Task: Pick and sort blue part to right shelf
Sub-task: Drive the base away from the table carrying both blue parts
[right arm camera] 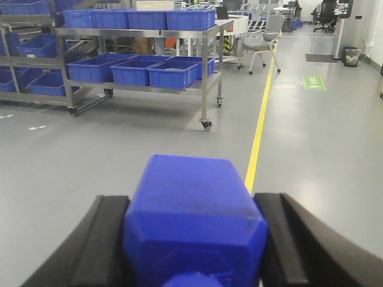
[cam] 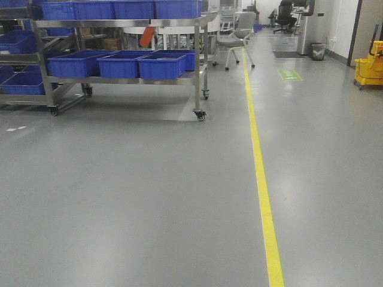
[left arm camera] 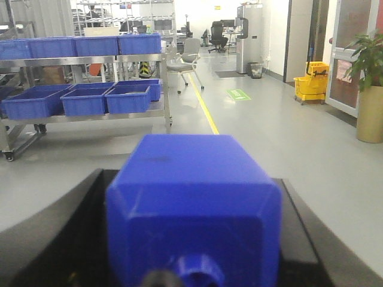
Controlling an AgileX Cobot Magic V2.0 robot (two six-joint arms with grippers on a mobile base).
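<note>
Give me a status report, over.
Left gripper shut on blue part. Right gripper shut on second blue part. Steel shelf ahead left, bare floor before it.

The right hand (right arm camera: pixel 191 204) grips a blue part (right arm camera: pixel 194 221). Its two black fingers (right arm camera: pixel 102 239) press on the part's sides. Farther off on the grey floor (right arm camera: pixel 119 143) stands a metal shelf (right arm camera: pixel 143 33) on wheels with blue bins (right arm camera: pixel 173 75). A yellow line (right arm camera: pixel 258 131) runs beside it.

No writing is legible in any view.
</note>
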